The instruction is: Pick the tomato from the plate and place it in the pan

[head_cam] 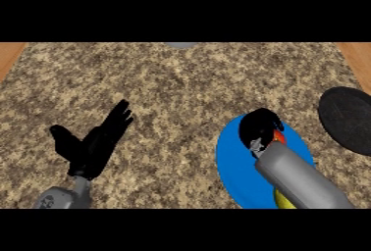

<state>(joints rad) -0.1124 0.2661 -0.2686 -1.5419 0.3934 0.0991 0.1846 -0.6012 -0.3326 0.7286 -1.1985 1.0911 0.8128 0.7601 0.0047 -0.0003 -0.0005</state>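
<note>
Grasp step, I'd say: on the blue plate (235, 166), the right hand (259, 126) curls round the tomato (279, 137), only a red sliver showing. Left hand (98, 142) rests spread at nine o'clock. Next: lift, carry to the pan (348, 120) at two o'clock.

One blue plate (232, 162) near right, one black pan (348, 120) at the right edge, one counter (181, 88). One tomato (279, 137), only a red sliver showing on the plate, plus one yellow item (284, 201) at the plate's near edge, kind unclear. Two hands, left hand (94, 144) near left and right hand (259, 125) over the plate, and one grey object (179, 45) cut off at the far edge.
</note>
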